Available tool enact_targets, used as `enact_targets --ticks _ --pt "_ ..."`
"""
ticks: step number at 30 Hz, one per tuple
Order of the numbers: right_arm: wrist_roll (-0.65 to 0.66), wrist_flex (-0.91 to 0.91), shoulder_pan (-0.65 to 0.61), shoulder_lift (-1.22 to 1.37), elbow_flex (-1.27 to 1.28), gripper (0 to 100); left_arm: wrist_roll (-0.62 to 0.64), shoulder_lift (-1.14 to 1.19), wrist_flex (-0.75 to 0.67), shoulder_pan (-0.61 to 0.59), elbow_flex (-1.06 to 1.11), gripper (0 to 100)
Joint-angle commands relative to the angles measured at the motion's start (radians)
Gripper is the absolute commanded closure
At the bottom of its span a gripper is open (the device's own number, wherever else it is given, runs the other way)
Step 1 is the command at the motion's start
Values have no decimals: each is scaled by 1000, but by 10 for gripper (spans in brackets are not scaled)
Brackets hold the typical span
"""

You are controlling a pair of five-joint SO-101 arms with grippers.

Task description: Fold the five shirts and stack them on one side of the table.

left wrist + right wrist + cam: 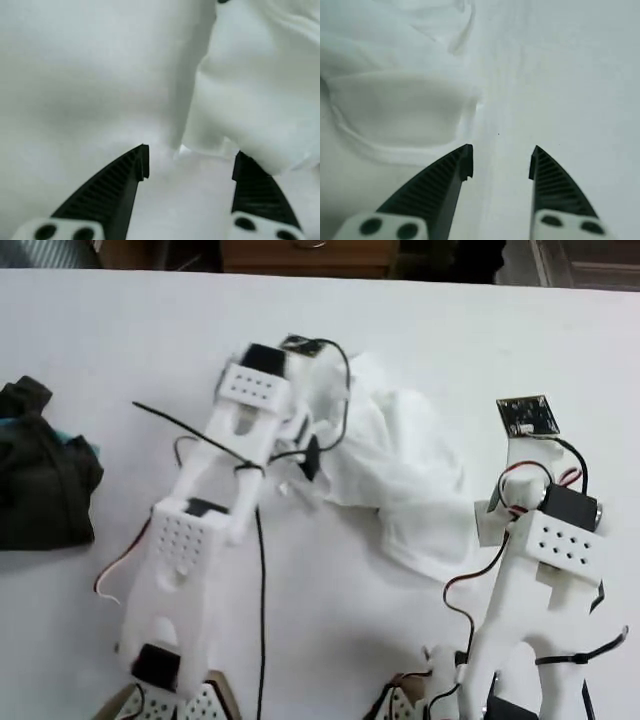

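Note:
A crumpled white shirt (400, 465) lies in the middle of the white table (120, 350). The left arm bends over the shirt's left edge, and its gripper (300, 468) points down there. In the left wrist view that gripper (192, 162) is open just above the table, with a corner of the white shirt (245, 100) right in front of its fingertips. The right arm (545, 530) stands at the shirt's right side. Its gripper (501, 159) is open over bare table, beside a folded edge of the white shirt (395, 107).
A pile of dark shirts (40, 475) with a teal piece showing sits at the table's left edge. Black cables (262, 580) run along the left arm. A wooden cabinet (310, 255) stands behind the far edge.

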Motion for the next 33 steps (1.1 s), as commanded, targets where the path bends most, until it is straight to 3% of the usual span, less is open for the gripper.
enact_targets --ticks 1,9,15,23,26,30,33 --pt "0 -13 -4 -38 -5 815 60 -100 20 68 12 714" --pt "2 -13 -5 -38 -5 815 71 -206 -12 210 216 714" --pt "2 -13 -5 -38 -5 815 69 -123 -132 153 232 714" --pt "2 -13 -5 -38 -5 815 63 -49 -172 130 231 715" --pt "2 -12 -5 -36 -5 815 63 -49 -170 130 231 785" --pt "-2 -7 -5 -36 -3 815 64 -48 -170 123 229 972" --pt "0 -5 -2 -36 8 815 69 -46 -170 101 229 971"
